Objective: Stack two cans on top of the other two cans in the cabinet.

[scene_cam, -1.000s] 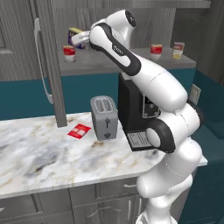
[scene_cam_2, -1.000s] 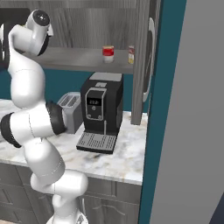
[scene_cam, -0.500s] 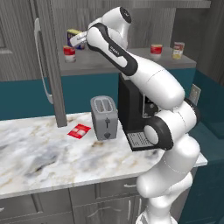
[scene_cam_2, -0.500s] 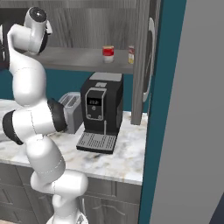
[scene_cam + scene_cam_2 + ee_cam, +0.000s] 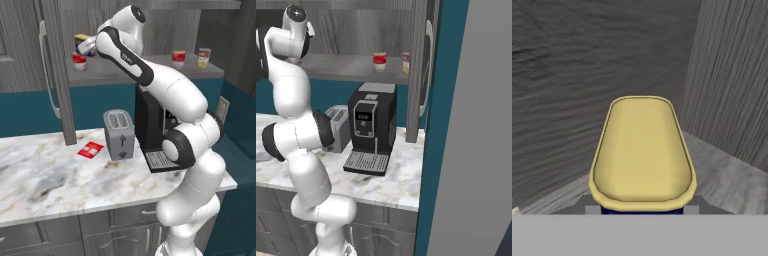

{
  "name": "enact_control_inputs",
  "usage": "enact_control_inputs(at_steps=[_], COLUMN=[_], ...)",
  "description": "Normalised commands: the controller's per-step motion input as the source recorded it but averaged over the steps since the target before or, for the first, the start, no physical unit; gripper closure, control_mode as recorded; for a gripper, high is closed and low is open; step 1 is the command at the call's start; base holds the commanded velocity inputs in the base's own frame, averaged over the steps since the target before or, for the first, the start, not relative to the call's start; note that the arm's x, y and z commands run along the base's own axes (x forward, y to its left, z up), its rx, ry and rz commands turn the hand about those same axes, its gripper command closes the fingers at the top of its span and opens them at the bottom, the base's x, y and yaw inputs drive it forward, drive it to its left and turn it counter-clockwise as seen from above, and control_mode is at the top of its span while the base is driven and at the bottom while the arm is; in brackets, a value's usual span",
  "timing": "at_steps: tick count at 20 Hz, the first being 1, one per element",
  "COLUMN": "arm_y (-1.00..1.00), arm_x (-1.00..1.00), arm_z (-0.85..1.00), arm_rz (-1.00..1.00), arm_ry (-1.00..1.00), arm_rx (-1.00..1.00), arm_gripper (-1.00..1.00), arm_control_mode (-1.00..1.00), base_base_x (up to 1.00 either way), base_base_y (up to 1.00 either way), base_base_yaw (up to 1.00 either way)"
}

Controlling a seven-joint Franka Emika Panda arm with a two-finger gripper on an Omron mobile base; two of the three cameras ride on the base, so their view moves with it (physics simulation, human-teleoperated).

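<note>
Hand view shows the gripper (image 5: 642, 210) clamped on the blue can (image 5: 642, 150), its flat yellow top smooth.

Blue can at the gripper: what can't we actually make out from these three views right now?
- Gripper fingers: in the hand view the blue can's yellow top covers them; in the left base view the gripper is too small to show them.
- Gap between that can and the red can below it: too small in the left base view.
- Labels on the two cans at the right: too small to read.
</note>
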Motion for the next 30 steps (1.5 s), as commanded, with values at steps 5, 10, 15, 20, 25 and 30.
enact_control_inputs(at_steps=[5, 10, 15, 20, 25, 30], arm_y=[0.04, 0.05, 0.07, 0.09, 0.1, 0.05], arm_x=[0.11, 0.1, 0.12, 0.11, 0.15, 0.15], arm_z=[0.0, 0.02, 0.01, 0.0, 0.0, 0.0], arm_rz=[0.0, 0.0, 0.0, 0.0, 0.0, 0.0], arm_ry=[0.0, 0.0, 0.0, 0.0, 0.0, 0.0], arm_rx=[-0.04, 0.0, 0.0, 0.0, 0.0, 0.0], arm_gripper=[1.0, 1.0, 1.0, 1.0, 1.0, 1.0], arm_control_mode=[-1.0, -1.0, -1.0, -1.0, -1.0, -1.0], base_base_x=[0.0, 0.0, 0.0, 0.0, 0.0, 0.0], base_base_y=[0.0, 0.0, 0.0, 0.0, 0.0, 0.0], base_base_yaw=[0.0, 0.0, 0.0, 0.0, 0.0, 0.0])
